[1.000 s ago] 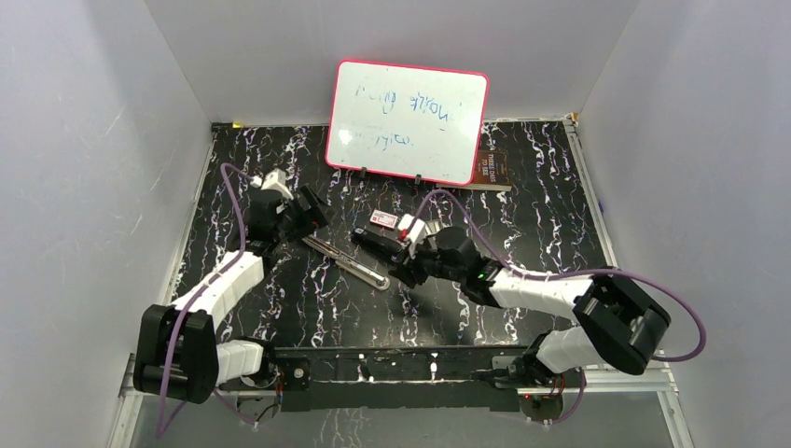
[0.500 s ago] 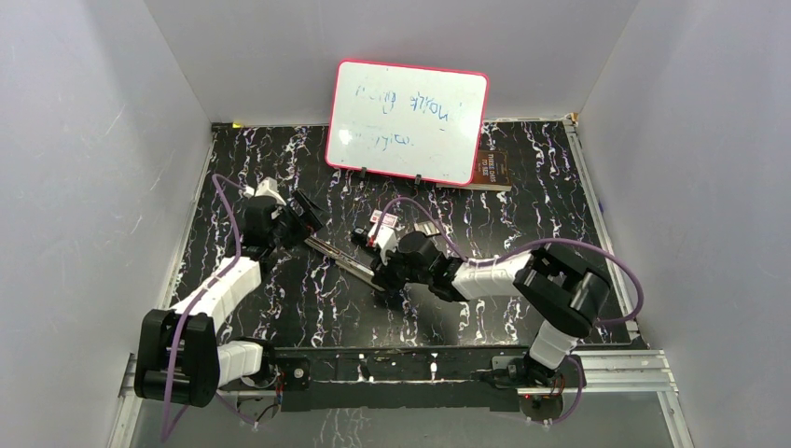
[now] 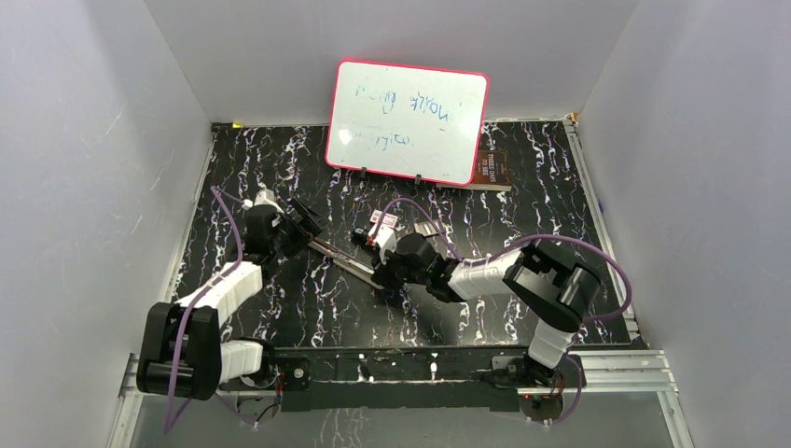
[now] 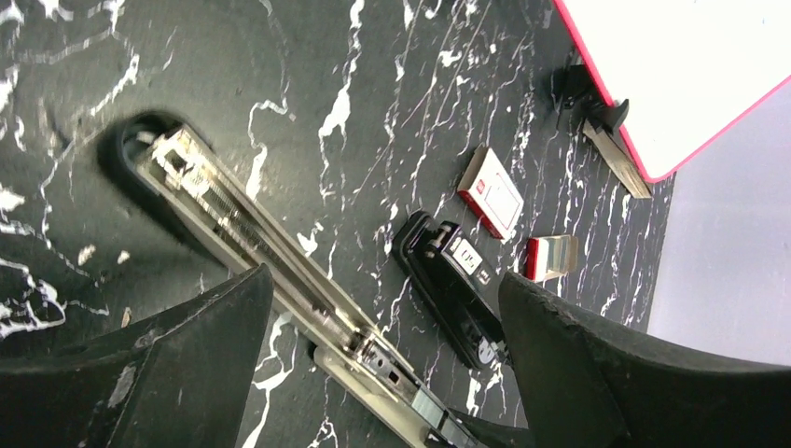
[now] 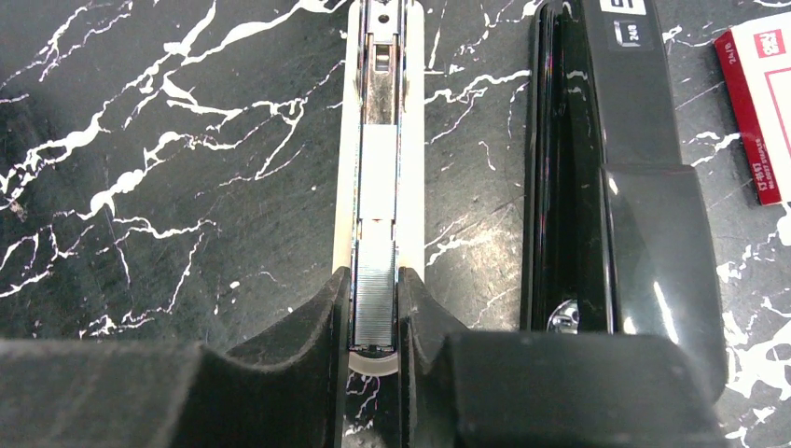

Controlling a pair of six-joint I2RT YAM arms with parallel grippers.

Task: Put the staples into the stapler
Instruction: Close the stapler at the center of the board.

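The left fingers point(image 4: 168, 364) stood wide apart and held nothing, hanging over the stapler point(image 4: 233, 233). The stapler lay opened flat near the middle of the desk point(image 3: 522, 215), with its long shiny rail facing up and a black end on the left. At the other end of the rail, the right fingers point(image 5: 298, 364) were closed on its sides, around the staples point(image 5: 375, 303), a short grey ribbed strip sitting in the channel. Just beside the rail lay a stubbier black block point(image 5: 634, 215), then a small white box with red label point(image 5: 760, 103). A whiteboard point(image 3: 408, 119) stood behind.

You've got a black table point(image 3: 522, 215), white-veined; black stapler point(image 4: 121, 166), silver-grey ribbed staples point(image 5: 376, 299), and a white box point(image 4: 494, 196) edged in red.
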